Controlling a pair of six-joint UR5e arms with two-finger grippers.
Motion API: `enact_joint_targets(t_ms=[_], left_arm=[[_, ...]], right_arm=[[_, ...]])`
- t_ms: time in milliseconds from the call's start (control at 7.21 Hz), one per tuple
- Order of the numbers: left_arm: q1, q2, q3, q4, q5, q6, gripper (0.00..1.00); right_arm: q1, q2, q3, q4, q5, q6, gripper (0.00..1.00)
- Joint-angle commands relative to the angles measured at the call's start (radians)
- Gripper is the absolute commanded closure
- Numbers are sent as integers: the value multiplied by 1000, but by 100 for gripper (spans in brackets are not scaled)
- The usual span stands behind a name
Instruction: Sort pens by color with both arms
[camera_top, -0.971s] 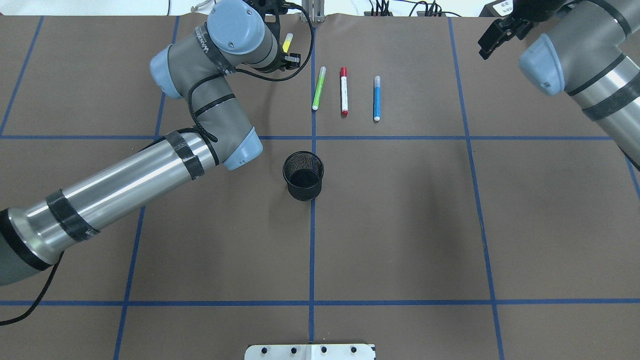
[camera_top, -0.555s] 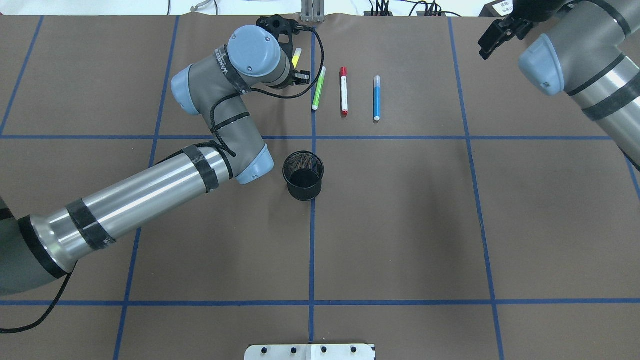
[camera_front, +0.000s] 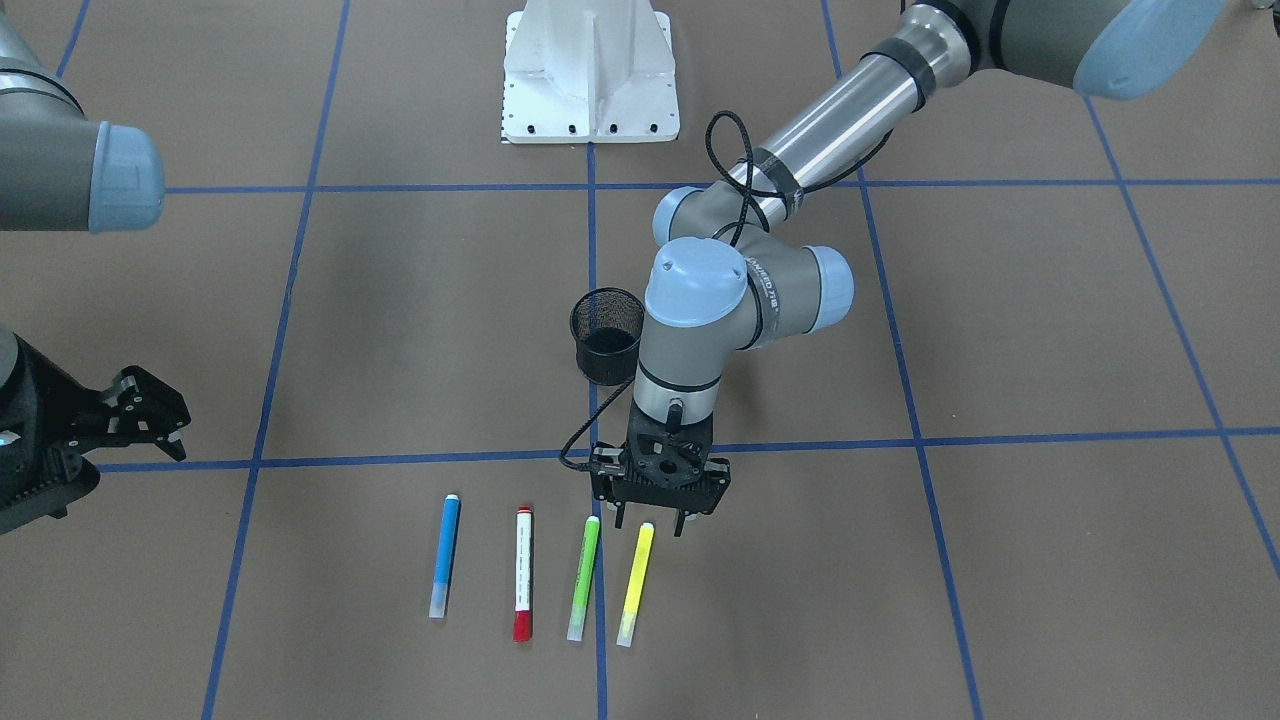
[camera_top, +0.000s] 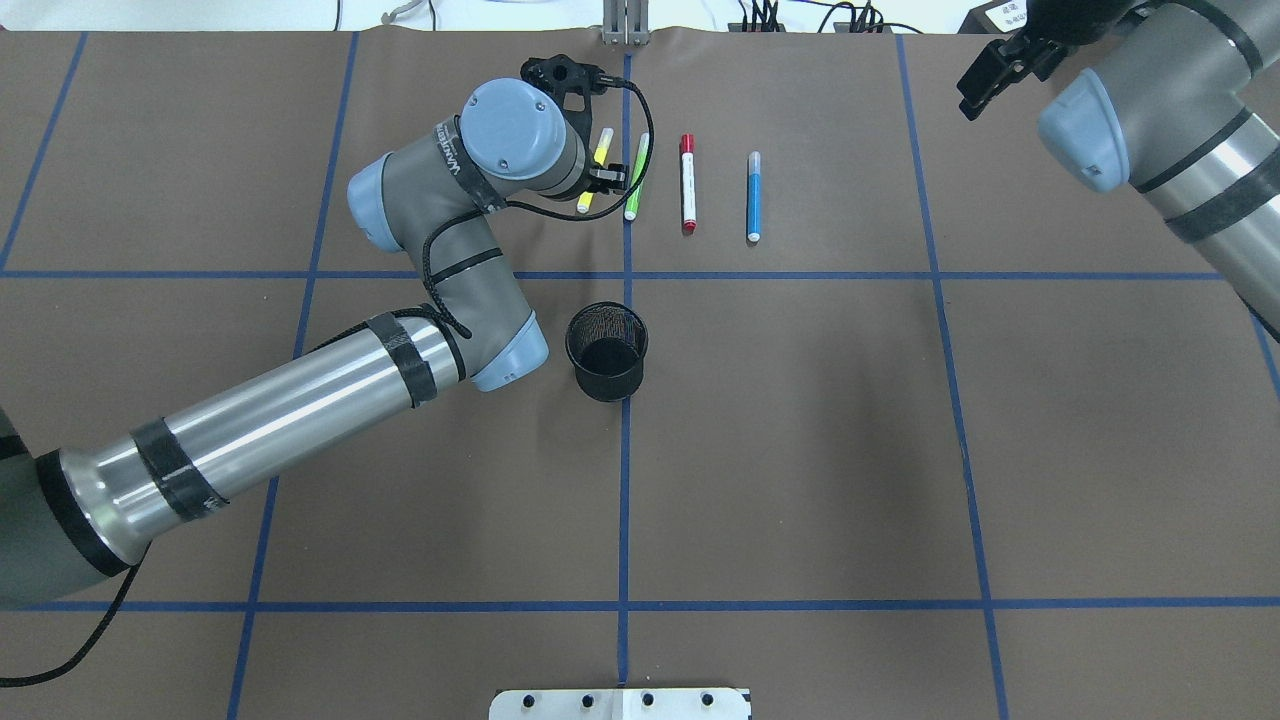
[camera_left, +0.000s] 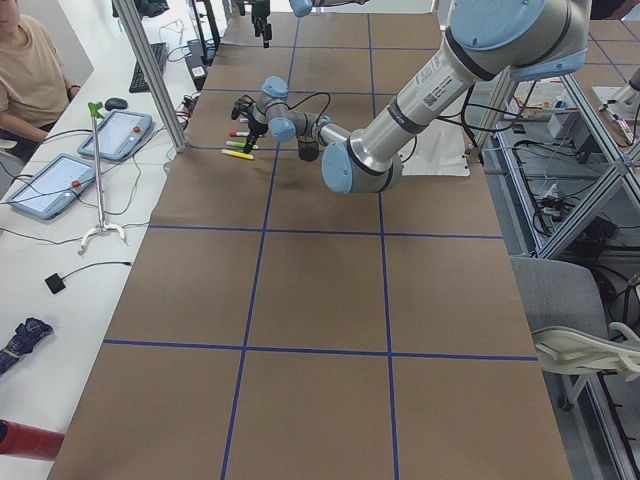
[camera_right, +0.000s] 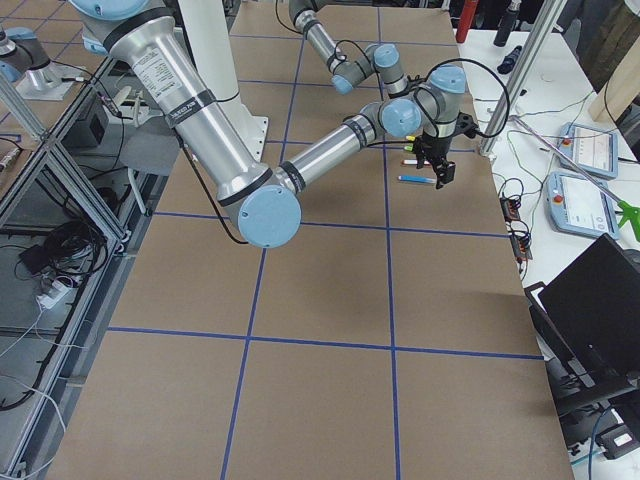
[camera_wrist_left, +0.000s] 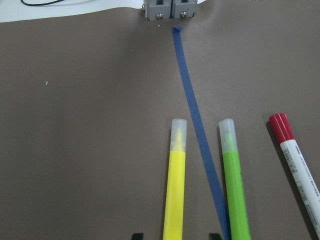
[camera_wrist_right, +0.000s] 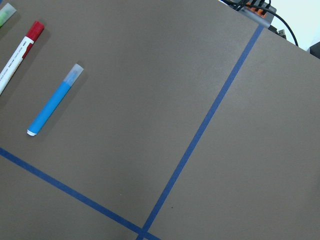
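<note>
Blue tape (camera_top: 624, 500) grids the brown surface (camera_top: 800, 450). Beyond the mesh cup (camera_top: 606, 350), the spread left gripper (camera_front: 650, 524) straddles the yellow pen (camera_front: 634, 585); right gripper (camera_front: 175, 425) spread.

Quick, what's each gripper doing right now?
Left gripper: open, fingers either side of the yellow pen, not clamped on it.
Right gripper: open, empty.

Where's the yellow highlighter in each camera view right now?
Front-facing: yellow highlighter, rightmost in the row.
Overhead: leftmost pen.
Exterior left: nearest pen of the row.
Exterior right: cannot make it out.
Left wrist: lower centre.
Right wrist: not in it.
Landmark: green highlighter right beside it.
</note>
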Motion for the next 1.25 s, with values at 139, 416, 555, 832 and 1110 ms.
enact_joint_targets(t_ms=[139,416,555,832,1110], left_arm=[[-23,40,-107,37,-11,-2,1],[-55,181,-361,229,-78,2,1],[-96,225,-531,455,-153,45,1],[-165,305,-832,801,-163,274,0],[-340,458,-952,880,-330,519,0]], right_arm=[[15,0,0,0,7,-2,0],[73,-35,0,-2,13,-17,0],[110,-55,2,-3,17,-31,0],[220,-150,8,-2,85,-116,0],[329,-261,8,-2,95,-327,0]])
